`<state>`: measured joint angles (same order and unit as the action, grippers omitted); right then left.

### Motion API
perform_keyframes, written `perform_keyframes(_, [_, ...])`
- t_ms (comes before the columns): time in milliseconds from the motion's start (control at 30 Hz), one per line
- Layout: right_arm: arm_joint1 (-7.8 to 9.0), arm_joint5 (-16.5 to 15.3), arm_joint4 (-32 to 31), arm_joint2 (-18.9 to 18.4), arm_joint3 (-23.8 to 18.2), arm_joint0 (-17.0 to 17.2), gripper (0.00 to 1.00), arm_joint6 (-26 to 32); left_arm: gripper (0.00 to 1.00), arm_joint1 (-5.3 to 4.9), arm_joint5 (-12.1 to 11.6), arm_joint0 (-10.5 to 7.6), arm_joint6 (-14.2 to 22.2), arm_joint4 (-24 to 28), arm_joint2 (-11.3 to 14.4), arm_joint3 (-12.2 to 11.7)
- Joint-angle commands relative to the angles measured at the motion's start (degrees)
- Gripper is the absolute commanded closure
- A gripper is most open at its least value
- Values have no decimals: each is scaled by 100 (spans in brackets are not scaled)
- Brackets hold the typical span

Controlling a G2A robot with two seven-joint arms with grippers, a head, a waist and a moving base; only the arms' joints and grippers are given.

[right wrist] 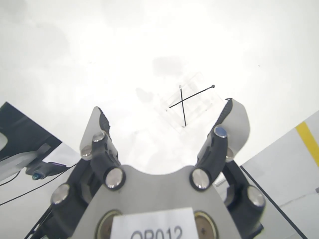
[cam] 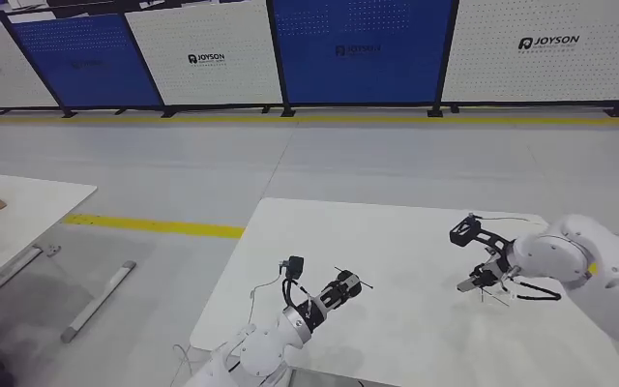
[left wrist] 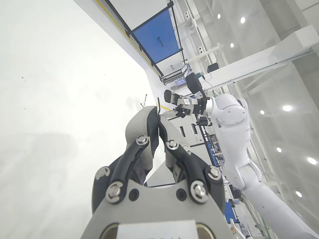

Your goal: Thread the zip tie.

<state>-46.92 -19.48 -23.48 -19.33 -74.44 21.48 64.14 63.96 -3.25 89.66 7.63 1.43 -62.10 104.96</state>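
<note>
My left gripper (left wrist: 157,115) is shut on a thin black zip tie (left wrist: 158,103), whose ends stick out past the fingertips. In the top view the left gripper (cam: 346,285) sits near the table's front left, with the held zip tie (cam: 360,282) lying across its tip. My right gripper (right wrist: 164,105) hangs open well above the table, nothing between its fingers. Beyond its fingertips two more black zip ties (right wrist: 183,101) lie crossed on the white table (right wrist: 74,38), over a faint clear block (right wrist: 199,95). The top view has the right gripper (cam: 477,282) at the table's right, beside the crossed ties (cam: 494,296).
The white table (cam: 406,242) spreads between the two arms. A second white table (cam: 39,203) stands at the far left across the grey floor. Blue and white panels (cam: 363,48) line the back. Cables (right wrist: 22,187) hang near my right wrist.
</note>
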Motion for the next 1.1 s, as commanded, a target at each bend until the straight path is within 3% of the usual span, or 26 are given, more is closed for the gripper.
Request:
perform_keyframes(0, [38,0,-123,213,-128,-65,0,-69,100,0,0,0,0,0,0,0])
perform_keyframes(100, [64,0,-293,594,-146,-256,0,-89,100,0,0,0,0,0,0,0])
perform_keyframes(200, [34,0,-163,880,119,-448,0,-310,100,0,0,0,0,0,0,0])
perform_keyframes(500, [46,0,-200,845,175,-407,0,-422,100,0,0,0,0,0,0,0])
perform_keyframes(733, [196,0,-102,639,423,-439,0,-415,100,0,0,0,0,0,0,0])
perform_keyframes(767, [190,0,-81,647,424,-447,10,-334,100,0,0,0,0,0,0,0])
perform_keyframes(800, [176,0,-44,659,442,-460,29,-250,100,0,0,0,0,0,0,0])
perform_keyframes(833, [143,0,-9,688,497,-485,35,-127,100,0,0,0,0,0,0,0])
perform_keyframes(867, [110,0,7,703,552,-505,51,-88,100,0,0,0,0,0,0,0])
perform_keyframes(1067, [-144,0,83,841,975,-598,73,-27,100,0,0,0,0,0,0,0])
